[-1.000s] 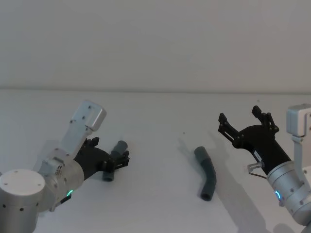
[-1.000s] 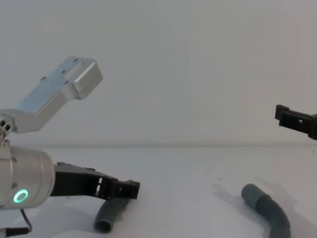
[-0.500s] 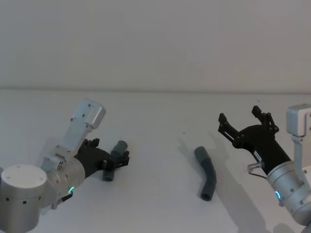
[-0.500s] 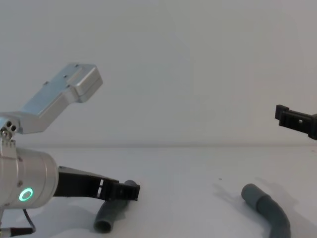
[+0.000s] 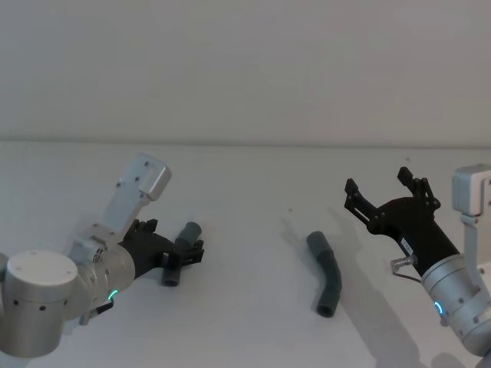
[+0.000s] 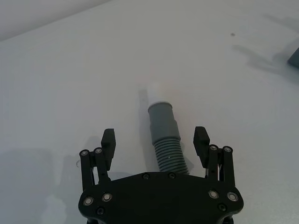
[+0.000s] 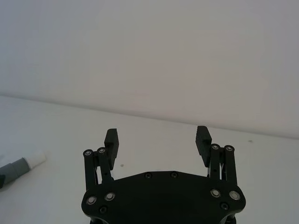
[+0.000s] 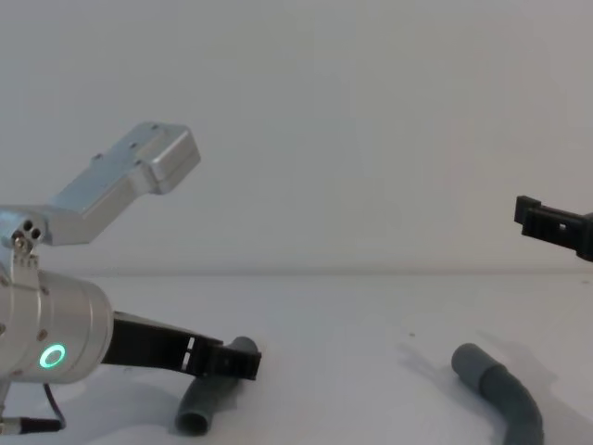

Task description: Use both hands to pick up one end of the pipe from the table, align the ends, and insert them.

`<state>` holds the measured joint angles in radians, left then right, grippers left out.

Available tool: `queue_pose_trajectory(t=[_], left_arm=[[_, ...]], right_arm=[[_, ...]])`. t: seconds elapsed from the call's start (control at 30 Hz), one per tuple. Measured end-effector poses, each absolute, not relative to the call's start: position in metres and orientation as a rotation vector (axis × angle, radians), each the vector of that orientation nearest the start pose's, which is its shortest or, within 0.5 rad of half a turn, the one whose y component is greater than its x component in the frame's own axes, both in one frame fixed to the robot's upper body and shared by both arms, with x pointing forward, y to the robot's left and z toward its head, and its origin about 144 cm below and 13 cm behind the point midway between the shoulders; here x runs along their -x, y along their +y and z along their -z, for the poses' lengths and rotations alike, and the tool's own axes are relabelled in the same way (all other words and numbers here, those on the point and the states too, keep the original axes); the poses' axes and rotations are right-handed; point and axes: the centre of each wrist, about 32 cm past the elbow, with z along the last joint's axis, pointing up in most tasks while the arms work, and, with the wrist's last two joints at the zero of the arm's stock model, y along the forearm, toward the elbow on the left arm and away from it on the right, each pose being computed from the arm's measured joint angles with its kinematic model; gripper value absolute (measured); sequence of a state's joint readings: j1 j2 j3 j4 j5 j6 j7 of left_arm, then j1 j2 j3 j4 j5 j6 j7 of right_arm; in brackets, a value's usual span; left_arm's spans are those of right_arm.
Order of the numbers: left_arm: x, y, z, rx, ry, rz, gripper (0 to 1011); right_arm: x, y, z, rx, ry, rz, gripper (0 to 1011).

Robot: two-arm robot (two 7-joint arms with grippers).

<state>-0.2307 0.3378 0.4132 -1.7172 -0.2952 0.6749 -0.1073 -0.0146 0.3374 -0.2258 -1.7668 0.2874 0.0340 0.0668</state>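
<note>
Straddles the left pipe piece [image 6: 162, 122] on the table [image 6: 70, 93] with the left gripper [image 6: 155, 137] spread wide, fingers [image 6: 109, 140] clear of its ribs. Holds the right gripper [image 5: 377, 182] open, empty, raised near the second pipe piece [image 5: 328, 272].

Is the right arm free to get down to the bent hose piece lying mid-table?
Probably yes. The right gripper hangs open above the table, to the right of that hose piece, with nothing between them. The left gripper straddles the other piece.
</note>
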Motion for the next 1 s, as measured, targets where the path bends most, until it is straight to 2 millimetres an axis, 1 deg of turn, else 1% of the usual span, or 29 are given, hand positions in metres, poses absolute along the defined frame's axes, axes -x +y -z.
queue_pose_trajectory(t=[0.5, 1.0], left_arm=[[-0.494, 0.188, -1.231, -0.517, 0.176, -1.031, 1001], [-0.502, 0.187, -1.230, -0.531, 0.176, -1.021, 1001]], right_arm=[[-0.443, -0.237, -1.189, -0.026, -0.075, 1.229, 1000], [-0.443, -0.237, -1.189, -0.026, -0.075, 1.230, 1000]])
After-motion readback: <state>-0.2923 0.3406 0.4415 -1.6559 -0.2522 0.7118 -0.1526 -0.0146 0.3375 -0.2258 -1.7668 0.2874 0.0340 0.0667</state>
